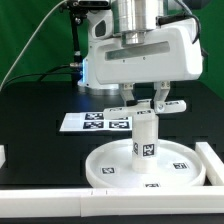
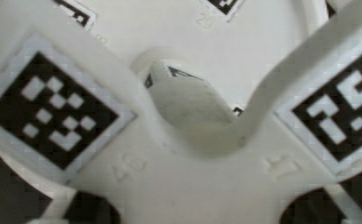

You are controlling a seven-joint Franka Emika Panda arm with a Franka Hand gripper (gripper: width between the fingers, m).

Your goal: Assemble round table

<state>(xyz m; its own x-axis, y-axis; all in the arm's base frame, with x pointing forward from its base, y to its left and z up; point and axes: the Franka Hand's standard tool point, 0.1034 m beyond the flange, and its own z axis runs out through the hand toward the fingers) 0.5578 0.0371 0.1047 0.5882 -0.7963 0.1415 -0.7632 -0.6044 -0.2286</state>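
Note:
The large white disc (image 1: 180,165) lies flat on the black table in the exterior view. The thick white post (image 1: 145,142) stands upright on its centre, with a tag on its side. A white winged foot piece (image 1: 175,103) with tags sits on top of the post. My gripper (image 1: 146,100) comes straight down over it, fingers on either side of its middle, and looks shut on it. In the wrist view the foot piece (image 2: 178,170) fills the frame, with a tagged wing (image 2: 53,105) on each side. My fingertips do not show clearly there.
The marker board (image 1: 95,121) lies behind the disc. A long white border bar (image 1: 40,203) runs along the front, and another (image 1: 212,165) stands at the exterior view's right of the disc. A green backdrop is behind the table.

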